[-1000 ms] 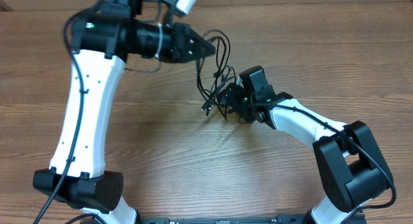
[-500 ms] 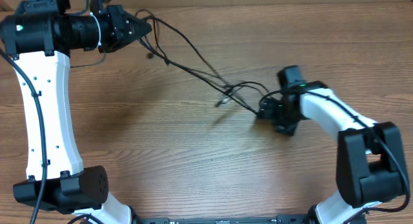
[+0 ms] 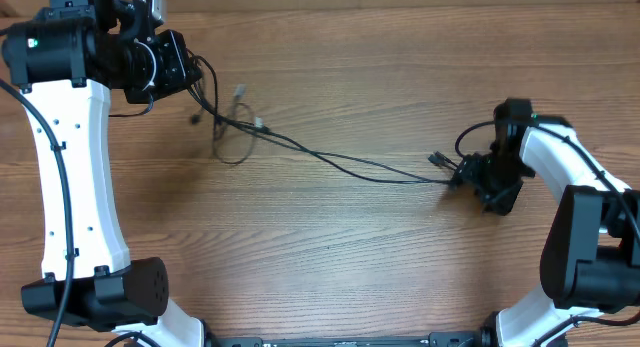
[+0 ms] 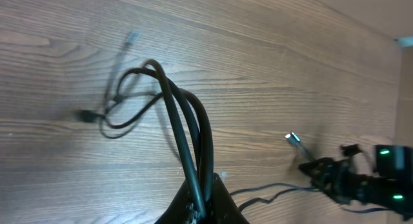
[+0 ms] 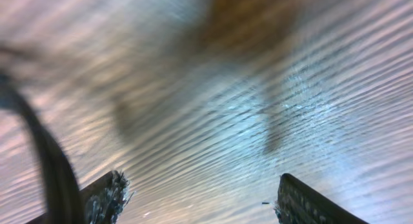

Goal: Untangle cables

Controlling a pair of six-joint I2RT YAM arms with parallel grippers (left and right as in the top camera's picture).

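At the left gripper (image 3: 190,72): jaws closed on the cables (image 3: 330,159). Its wrist view shows two or three black strands rising out of the pinch and arching away from the tip.

Just beyond that tip: a slack loop (image 3: 232,147) and a pale plug (image 3: 240,90), hanging in the air. Knotted or merely crossed: cannot tell.

Between the left gripper and the right gripper (image 3: 468,175): the long run. Two thin strands stretch close together above the wood and cross here and there. Long axis: tool to tool, nearly straight, a little slack.

At the right gripper: jaws stand wide in its wrist view, with bare wood between the fingers (image 5: 103,201); the picture is blurred. One dark strand passes beside that finger, outside the gap. From overhead the run ends right at this tool, with a short curl and a dark plug (image 3: 437,159) just ahead of it. Contact with the strand: cannot tell.

Judgement: the bundle is pulled into a line, its strands not yet parted. What tangle shows sits nearest the left gripper; the run's far end sits nearest the right. The next move seems to turn on the right gripper taking one strand just in front of it and drawing along the line's axis, away from the left.
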